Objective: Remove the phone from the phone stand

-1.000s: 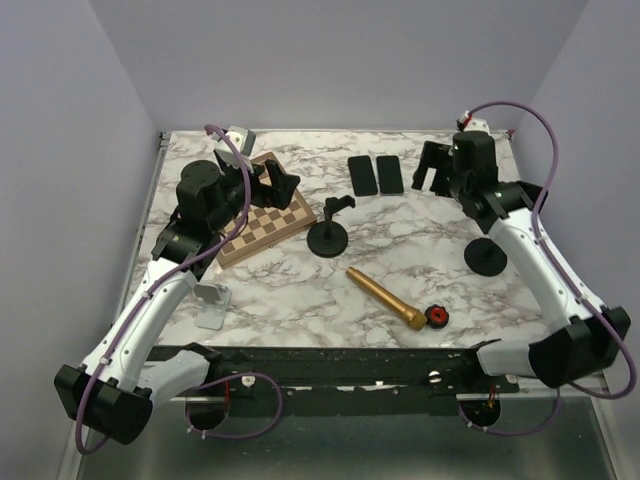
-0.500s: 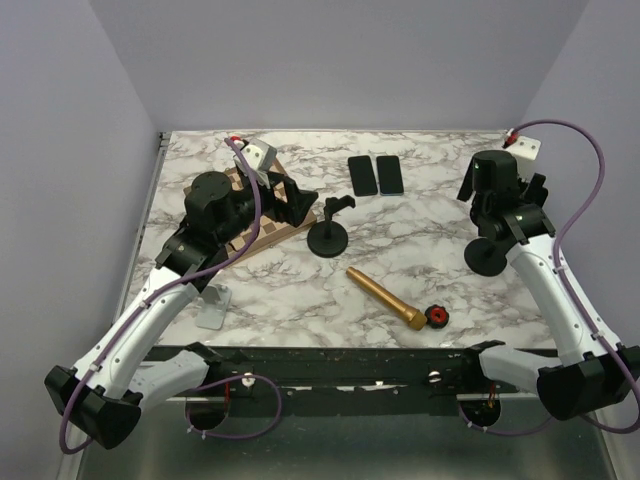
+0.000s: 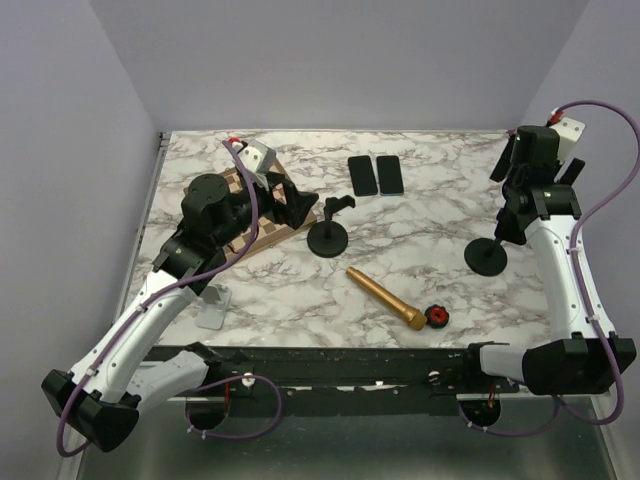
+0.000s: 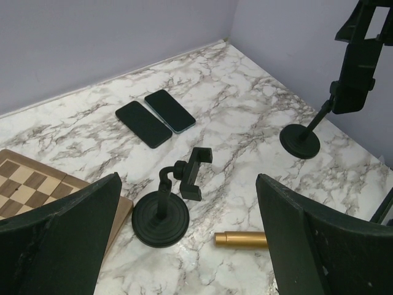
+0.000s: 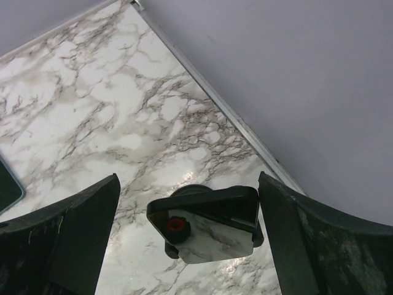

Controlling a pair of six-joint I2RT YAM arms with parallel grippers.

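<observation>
A phone [image 5: 209,224] with a glossy screen sits clamped on the right black stand [image 3: 487,257], whose base shows behind it in the right wrist view [image 5: 190,190]. My right gripper [image 3: 531,180] hangs right above it, open, one jaw on each side of the phone [image 5: 188,184]. In the top view the arm hides the phone. My left gripper [image 3: 295,205] is open and empty, hovering by a second, empty black stand [image 3: 328,232], also in the left wrist view [image 4: 163,215].
Two dark phones [image 3: 375,175] lie flat at the back middle. A chessboard [image 3: 262,228] lies under the left gripper. A gold cylinder [image 3: 385,297] and a red-black knob [image 3: 436,316] lie near the front. A small silver holder [image 3: 213,303] is front left.
My right arm has swung from the back right out to the right edge, over the stand with the phone. My left gripper has moved right and forward, towards the empty stand.
</observation>
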